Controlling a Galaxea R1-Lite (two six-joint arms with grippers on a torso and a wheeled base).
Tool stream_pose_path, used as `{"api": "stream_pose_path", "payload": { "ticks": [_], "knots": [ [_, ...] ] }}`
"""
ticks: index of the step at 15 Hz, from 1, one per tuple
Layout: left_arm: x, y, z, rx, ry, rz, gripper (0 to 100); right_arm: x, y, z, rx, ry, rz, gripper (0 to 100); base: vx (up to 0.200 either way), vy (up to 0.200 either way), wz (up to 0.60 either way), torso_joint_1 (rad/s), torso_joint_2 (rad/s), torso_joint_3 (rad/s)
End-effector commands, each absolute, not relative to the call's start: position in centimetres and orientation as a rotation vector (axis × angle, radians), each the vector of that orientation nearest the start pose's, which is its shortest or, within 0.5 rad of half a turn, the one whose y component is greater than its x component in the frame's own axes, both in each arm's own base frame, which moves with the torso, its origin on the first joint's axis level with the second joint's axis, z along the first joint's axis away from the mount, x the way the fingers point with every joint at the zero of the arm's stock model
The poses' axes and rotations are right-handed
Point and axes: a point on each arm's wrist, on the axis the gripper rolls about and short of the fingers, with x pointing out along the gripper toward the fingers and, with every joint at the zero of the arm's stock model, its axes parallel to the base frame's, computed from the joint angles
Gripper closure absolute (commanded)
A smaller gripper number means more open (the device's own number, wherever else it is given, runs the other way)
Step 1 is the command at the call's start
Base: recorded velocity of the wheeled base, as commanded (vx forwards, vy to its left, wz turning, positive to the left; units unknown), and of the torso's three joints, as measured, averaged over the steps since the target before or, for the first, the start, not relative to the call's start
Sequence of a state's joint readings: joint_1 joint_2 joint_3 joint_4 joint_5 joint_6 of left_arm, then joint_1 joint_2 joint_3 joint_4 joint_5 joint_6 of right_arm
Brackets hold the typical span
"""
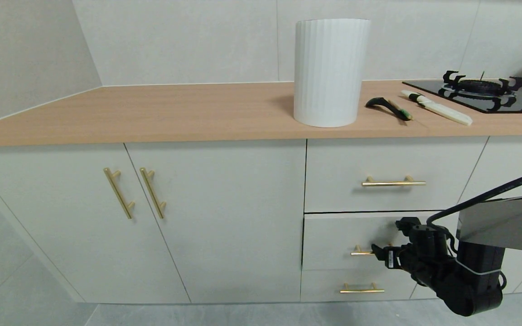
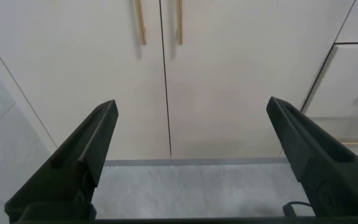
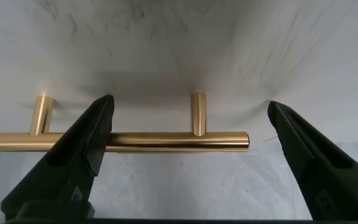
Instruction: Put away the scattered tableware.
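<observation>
Your right gripper sits at the middle drawer, its fingers spread wide and holding nothing. The brass handle lies crosswise between them. One finger crosses in front of the bar, while the bar's free end stops short of the other. If you close from here, you may pinch only that end section. The grip could then slip off as you pull, or twist the drawer front. Centre on the bar first.

Your left gripper hangs low before the cabinet doors. Its fingers are also apart and empty.

The tableware is well apart from both arms, up on the surface, between the white ribbed canister and the hob. The black-handled utensil lies flat, its long axis running from far left to near right, with the black handle at the left end. The white utensil with a green band lies roughly parallel, just to its right. Its near-right tip comes close to the front edge, so a careless nudge could likely push it off.
</observation>
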State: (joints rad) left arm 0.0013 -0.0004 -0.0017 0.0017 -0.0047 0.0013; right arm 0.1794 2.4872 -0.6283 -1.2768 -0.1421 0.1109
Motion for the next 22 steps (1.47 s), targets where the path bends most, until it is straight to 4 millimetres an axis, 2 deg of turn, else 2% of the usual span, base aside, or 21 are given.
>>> {"api": "stream_pose_path", "payload": {
  "ticks": [1,2,3,4,6,8,10,11,13,15,19,22],
  "knots": [
    [-2.3,0.0,7.6,0.002,0.0,-0.003,0,32.5,6.0,-4.6,0.006,0.596,0.017,0,0.0,0.0,0.0,0.0,0.0,0.0],
    [-2.3,0.0,7.6,0.002,0.0,-0.003,0,31.7,6.3,-3.5,0.001,0.61,0.03,0,0.0,0.0,0.0,0.0,0.0,0.0],
    [-2.3,0.0,7.6,0.002,0.0,-0.003,0,30.0,6.7,-1.1,-0.01,0.641,0.056,0,0.0,0.0,0.0,0.0,0.0,0.0],
    [-2.3,0.0,7.6,0.002,0.0,-0.003,0,29.5,6.9,-0.3,-0.014,0.644,0.065,0,0.0,0.0,0.0,0.0,0.0,0.0],
    [-2.3,0.0,7.6,0.002,0.0,-0.003,0,26.9,7.5,5.5,-0.021,0.624,0.109,0,0.0,0.0,0.0,0.0,0.0,0.0],
    [-2.3,0.0,7.6,0.002,0.0,-0.003,0,25.0,7.6,9.5,-0.018,0.575,0.138,0,0.0,0.0,0.0,0.0,0.0,0.0],
    [-2.3,0.0,7.6,0.002,0.0,-0.003,0,23.8,7.6,12.3,-0.006,0.517,0.154,0,0.0,0.0,0.0,0.0,0.0,0.0],
    [-2.3,0.0,7.6,0.002,0.002,-0.003,0,23.6,7.6,13.0,0.001,0.49,0.158,0,0.0,0.0,0.0,0.0,0.0,0.0],
    [-2.3,0.0,7.5,0.002,0.002,-0.003,0,23.8,7.7,12.7,0.0,0.499,0.156,0,0.0,0.0,0.0,0.0,0.0,0.0],
    [-2.3,0.0,7.6,0.002,0.002,-0.003,0,25.2,8.1,10.9,0.008,0.547,0.142,0,0.0,0.0,0.0,0.0,0.0,0.0],
    [-2.3,0.0,7.6,0.002,0.0,-0.003,0,28.0,8.9,7.1,0.032,0.53,0.085,0,0.0,0.0,0.0,0.0,0.0,0.0],
    [-2.3,0.0,7.6,0.002,0.0,-0.003,0,28.9,9.3,5.0,0.034,0.512,0.074,0,0.0,0.0,0.0,0.0,0.0,0.0]
  ]
}}
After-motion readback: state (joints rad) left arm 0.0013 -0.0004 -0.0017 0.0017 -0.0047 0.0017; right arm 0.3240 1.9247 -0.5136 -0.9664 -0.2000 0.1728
